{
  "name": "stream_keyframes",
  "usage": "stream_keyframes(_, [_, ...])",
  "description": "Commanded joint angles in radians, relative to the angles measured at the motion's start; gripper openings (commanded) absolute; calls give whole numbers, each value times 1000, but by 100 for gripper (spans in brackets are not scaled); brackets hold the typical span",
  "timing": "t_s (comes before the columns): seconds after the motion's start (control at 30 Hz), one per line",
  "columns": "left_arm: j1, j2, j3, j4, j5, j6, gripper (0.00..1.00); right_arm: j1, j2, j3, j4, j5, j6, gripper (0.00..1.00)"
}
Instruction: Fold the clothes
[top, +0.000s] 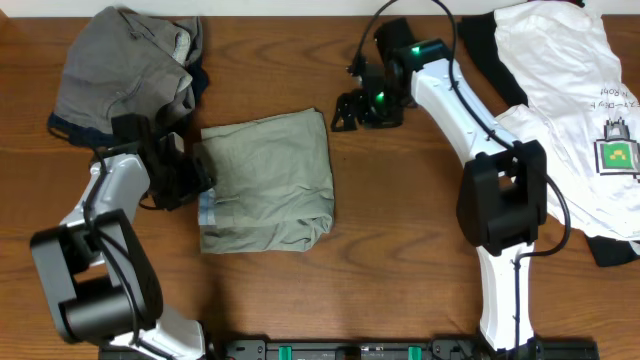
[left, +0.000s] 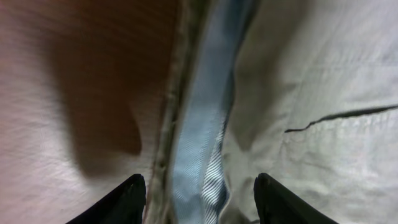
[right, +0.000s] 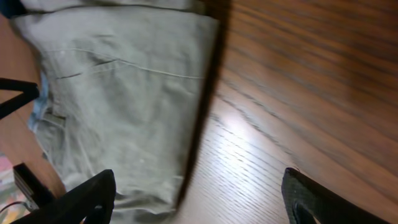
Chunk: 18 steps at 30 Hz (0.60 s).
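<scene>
The pale khaki-olive shorts (top: 268, 180) lie folded into a rectangle at the table's middle. My left gripper (top: 197, 178) is open at their left edge, its fingers astride the blue-striped waistband lining (left: 202, 155). My right gripper (top: 347, 108) is open and empty, hovering just beyond the shorts' upper right corner (right: 124, 93). A white T-shirt with green print (top: 575, 110) lies at the far right over a black garment (top: 500, 55).
A grey garment (top: 125, 70) with a dark one under it is heaped at the back left. Bare wooden table (top: 400, 250) lies between the shorts and the right arm's base (top: 505, 200).
</scene>
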Motion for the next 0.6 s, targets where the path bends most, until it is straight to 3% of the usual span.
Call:
stream_keyframes(0.0, [-3, 52, -8, -3, 87, 92, 58, -20, 6, 19, -6, 4, -27, 84])
stream_keyframes(0.57, [-3, 278, -8, 17, 21, 109, 65, -65, 6, 19, -42, 0, -27, 84])
